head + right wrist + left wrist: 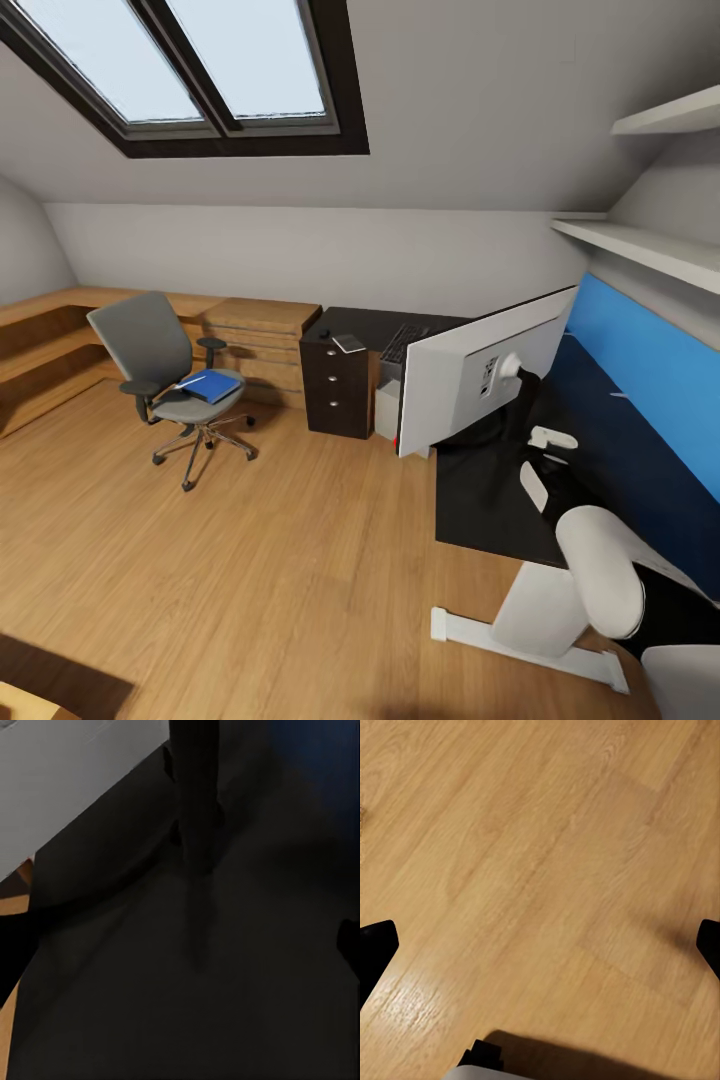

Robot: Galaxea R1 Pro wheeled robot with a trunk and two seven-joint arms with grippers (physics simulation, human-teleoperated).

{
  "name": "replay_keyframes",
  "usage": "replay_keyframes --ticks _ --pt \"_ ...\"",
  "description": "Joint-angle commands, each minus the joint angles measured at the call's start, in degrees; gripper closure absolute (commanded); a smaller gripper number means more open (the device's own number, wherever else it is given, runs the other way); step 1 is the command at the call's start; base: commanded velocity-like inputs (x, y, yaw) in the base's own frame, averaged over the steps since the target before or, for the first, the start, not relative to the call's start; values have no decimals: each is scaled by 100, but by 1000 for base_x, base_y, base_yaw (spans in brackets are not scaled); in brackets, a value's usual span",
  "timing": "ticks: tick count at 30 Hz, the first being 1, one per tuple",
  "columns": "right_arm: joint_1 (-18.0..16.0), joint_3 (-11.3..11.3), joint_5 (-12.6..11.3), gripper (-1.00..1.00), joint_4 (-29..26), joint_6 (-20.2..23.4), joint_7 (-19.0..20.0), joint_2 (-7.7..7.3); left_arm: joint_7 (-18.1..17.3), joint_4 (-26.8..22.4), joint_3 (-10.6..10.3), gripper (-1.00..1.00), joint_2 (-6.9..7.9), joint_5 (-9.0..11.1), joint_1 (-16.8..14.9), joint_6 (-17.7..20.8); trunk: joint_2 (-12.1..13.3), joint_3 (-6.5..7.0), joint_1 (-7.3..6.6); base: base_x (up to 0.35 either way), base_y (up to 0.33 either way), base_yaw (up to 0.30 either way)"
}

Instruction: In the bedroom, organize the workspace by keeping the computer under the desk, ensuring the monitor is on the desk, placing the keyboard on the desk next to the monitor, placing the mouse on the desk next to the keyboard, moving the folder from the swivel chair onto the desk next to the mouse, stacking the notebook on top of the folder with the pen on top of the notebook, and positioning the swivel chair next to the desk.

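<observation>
Right tool (180, 945): fingertips show at the frame edges, set wide apart and empty, over the black worktop (480, 500) just behind the monitor (480, 375) stand. Left tool (540, 937): likewise spread and empty, over bare wood floor (540, 832). The folder (212, 385) lies on the swivel chair (165, 375) seat, well apart from the worktop. Judged risk: the right arm sits close to the monitor's back, so a careless swing could tip or shift the screen.

attic skylight (215, 65), wooden floor (250, 580)
</observation>
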Motion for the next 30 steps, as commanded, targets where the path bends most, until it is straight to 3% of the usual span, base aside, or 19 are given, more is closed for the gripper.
replay_keyframes --ticks 1,30 --pt "-17 -29 59 -100 -3 -10 -32 3 2 2 0 -100 -2 32 -4 -17 -46 -26 23 0 0 0" --pt "-63 -28 75 -100 3 -705 -188 -28 -32 -10 -9 -100 7 23 -4 -16 -1210 -547 660 0 0 0"
